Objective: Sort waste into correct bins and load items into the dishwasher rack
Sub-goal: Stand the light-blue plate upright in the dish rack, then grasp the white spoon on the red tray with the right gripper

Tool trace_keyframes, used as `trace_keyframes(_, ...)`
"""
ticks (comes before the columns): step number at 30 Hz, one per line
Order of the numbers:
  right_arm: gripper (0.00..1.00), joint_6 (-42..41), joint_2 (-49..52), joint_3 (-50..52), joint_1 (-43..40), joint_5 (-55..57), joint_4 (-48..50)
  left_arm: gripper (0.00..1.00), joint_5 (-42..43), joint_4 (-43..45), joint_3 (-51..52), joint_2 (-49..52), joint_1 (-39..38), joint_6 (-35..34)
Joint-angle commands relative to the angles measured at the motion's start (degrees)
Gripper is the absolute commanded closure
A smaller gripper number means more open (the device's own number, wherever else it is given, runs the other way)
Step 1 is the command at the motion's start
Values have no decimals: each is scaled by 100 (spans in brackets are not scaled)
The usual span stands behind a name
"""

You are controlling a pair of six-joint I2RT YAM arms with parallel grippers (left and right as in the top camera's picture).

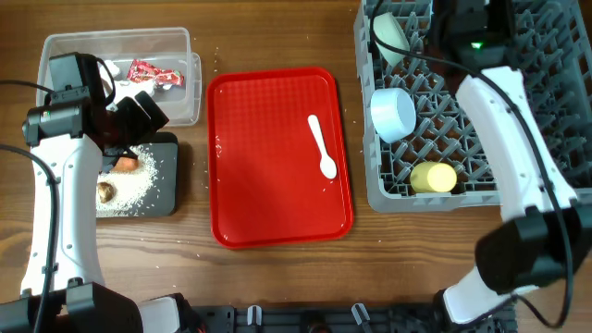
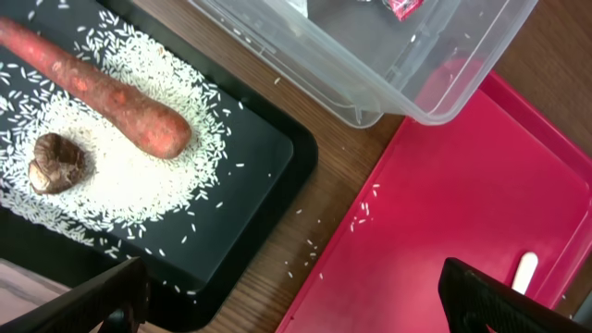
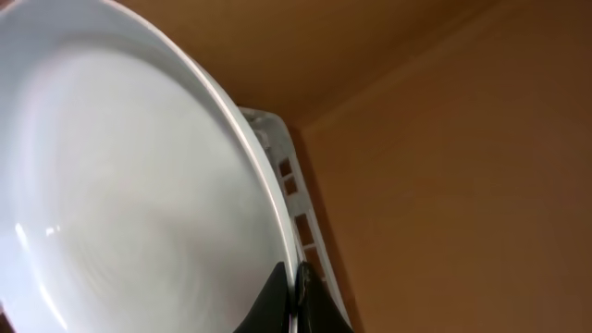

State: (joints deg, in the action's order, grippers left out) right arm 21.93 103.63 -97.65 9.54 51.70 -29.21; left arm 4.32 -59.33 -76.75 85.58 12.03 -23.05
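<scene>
The wooden tabletop (image 1: 277, 268) carries the whole job. At its left edge a clear plastic rectangular tub (image 1: 190, 92) holds the small red-and-white wrapper (image 1: 153, 72). Just beside it, the shallow black rectangular tray (image 2: 268, 176) holds the orange carrot stick (image 2: 102, 88), the small brown lump (image 2: 57, 165) and a bed of white rice grains (image 2: 139, 194).

The waste looks largely sorted, though a few stray grains lie on the wood and on the flat red tray (image 1: 268, 166). The left gripper (image 2: 296, 301) hangs over the gap between the bins, its jaws wide apart and empty.

In the large grey pegged dishwasher rack (image 1: 555, 74) sit a pale green bowl, a pale blue bowl (image 1: 392, 113) and a small yellow cup (image 1: 433, 177). The right gripper (image 3: 294, 291) is over the rack's far side with its jaws clamped on the rim of a pale round plate (image 3: 120, 185), which is tilted on edge and not yet released.

The white plastic spoon (image 1: 322, 146) lies alone on the red tray and appears to be the last item to load.
</scene>
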Motion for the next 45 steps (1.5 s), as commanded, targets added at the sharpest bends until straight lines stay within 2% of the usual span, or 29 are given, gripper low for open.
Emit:
trace_keyframes(1,96,208,400,-15,-4,98,133,0,-33,9,-52,-83,20,-9)
trace_keyframes(11,96,203,782,55,-52,96,120,0,-33,9,-52,-83,20,-9)
trace_keyframes(12,71,201,782,55,-52,96,107,0,-35,9,-52,-83,20,-9)
trace_keyframes(13,36,168,782,55,-50,96,81,0,-35,9,-52,-83,20,-9)
trace_keyframes(14,18,-44,780,52,-44,101,35,0,-35,9,-52,-83,20,-9)
trace_keyframes(15,10,-291,750,52,-17,98,-107,0,-33,9,-52,-83,20,-9)
trace_keyframes(17,5,-809,623,50,122,-2,-570,0,-35,9,-52,-83,20,-9)
trace_keyframes(20,5,-1185,240,46,420,-861,-1147,0,-35,9,-52,-83,20,-9)
trace_keyframes(22,5,-1379,-138,46,745,-1910,-1659,0,-35,9,-52,-83,20,-9)
trace_keyframes(24,5,-1574,-487,48,1211,-3727,-2149,0,-35,9,-50,-83,20,-9)
trace_keyframes(25,9,-1637,-529,48,1384,-4677,-2295,0,-35,9,-52,-83,20,-9)
trace_keyframes(27,15,-1934,-444,94,1591,-5698,-2476,0,-35,9,-50,-83,20,-9)
trace_keyframes(30,19,-2365,-109,452,1777,-6098,-2483,0,-35,9,-52,-83,20,-9)
trace_keyframes(32,22,-2363,146,748,1895,-6369,-2481,0,-35,9,-52,-83,20,-9)
trace_keyframes(38,28,-2363,859,1202,2096,-6365,-2472,0,-35,9,-52,-83,20,-9)
trace_keyframes(41,37,-2448,1241,1368,2094,-6334,-2422,0,-33,9,-52,-83,20,-9)
trace_keyframes(45,39,-2695,1504,1377,2092,-5936,-2293,0,-33,9,-52,-83,20,-9)
